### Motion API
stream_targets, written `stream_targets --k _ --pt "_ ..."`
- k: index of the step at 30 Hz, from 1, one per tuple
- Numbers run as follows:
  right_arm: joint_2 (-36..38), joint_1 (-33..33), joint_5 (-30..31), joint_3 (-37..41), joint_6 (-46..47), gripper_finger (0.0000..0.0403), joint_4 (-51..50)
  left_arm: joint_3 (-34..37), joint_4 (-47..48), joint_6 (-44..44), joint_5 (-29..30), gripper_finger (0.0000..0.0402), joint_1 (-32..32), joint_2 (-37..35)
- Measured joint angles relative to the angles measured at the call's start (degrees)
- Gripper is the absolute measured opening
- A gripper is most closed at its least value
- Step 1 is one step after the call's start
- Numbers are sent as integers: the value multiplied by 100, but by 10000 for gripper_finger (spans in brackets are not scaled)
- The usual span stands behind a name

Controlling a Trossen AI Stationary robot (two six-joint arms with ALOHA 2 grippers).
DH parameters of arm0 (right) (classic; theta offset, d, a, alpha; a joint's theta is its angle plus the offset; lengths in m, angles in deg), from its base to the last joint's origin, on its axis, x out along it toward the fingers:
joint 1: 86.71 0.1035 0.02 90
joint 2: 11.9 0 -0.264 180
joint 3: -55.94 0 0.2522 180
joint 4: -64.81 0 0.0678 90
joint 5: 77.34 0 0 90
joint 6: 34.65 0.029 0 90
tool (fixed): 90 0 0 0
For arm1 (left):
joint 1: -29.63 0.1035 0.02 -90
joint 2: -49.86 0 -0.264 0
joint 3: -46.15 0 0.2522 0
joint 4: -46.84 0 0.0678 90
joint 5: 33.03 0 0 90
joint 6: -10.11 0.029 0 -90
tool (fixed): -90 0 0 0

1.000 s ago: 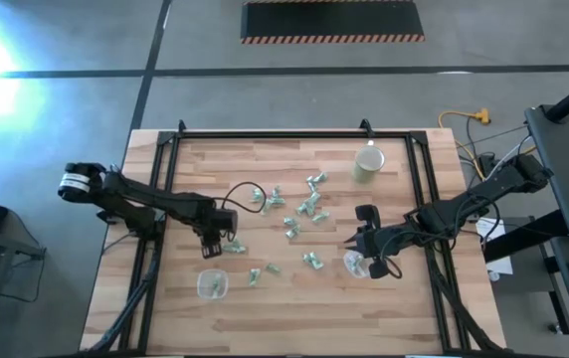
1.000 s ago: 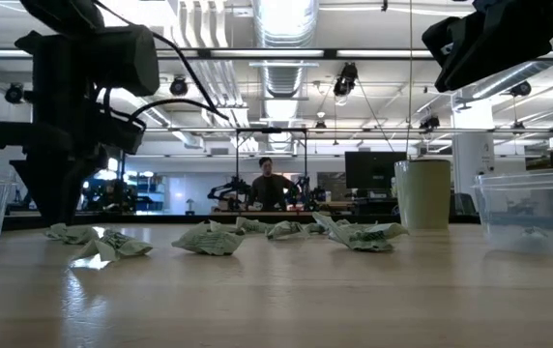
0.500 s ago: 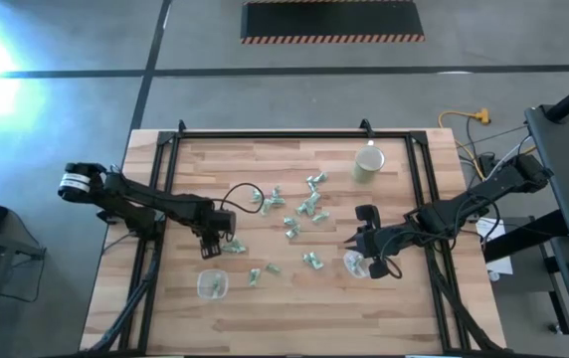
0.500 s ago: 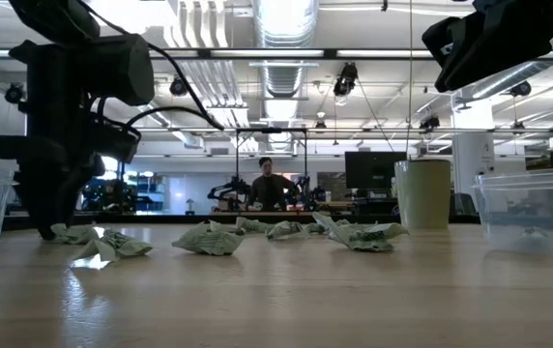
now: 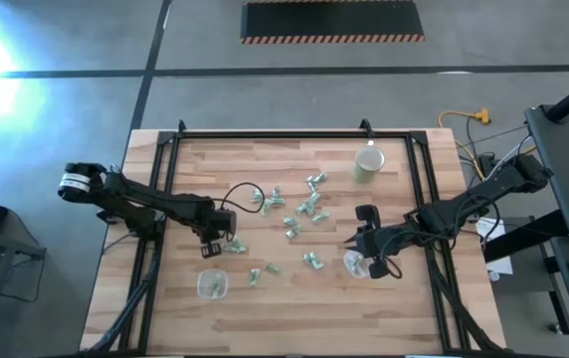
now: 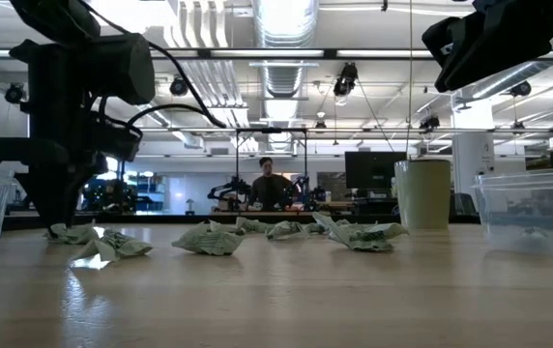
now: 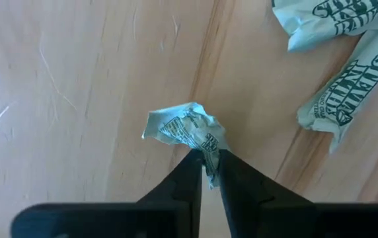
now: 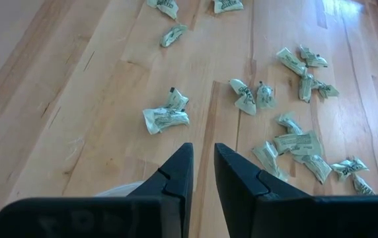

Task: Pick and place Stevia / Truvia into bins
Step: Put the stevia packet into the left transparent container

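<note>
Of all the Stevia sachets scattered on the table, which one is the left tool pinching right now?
The crumpled sachet at the left edge of the scatter, clamped between the left tool fingertips. The other sachets lie loose on the wood, untouched.

Two dark jointed arms; left arm (image 5: 135,204) white-banded at base, looped black cable; matte black tapered fingers (image 7: 242,192).
</note>
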Motion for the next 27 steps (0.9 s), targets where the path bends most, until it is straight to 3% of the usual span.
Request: stream_targets --k 14,20,27 --pt "0 0 0 0 1 52 2 -509 99 295 66 19 0 -53" --pt "0 0 0 0 1 52 7 -1004 731 293 45 19 -19 -154" --pt "0 0 0 0 1 52 11 -1471 1074 131 -613 19 -146 -443"
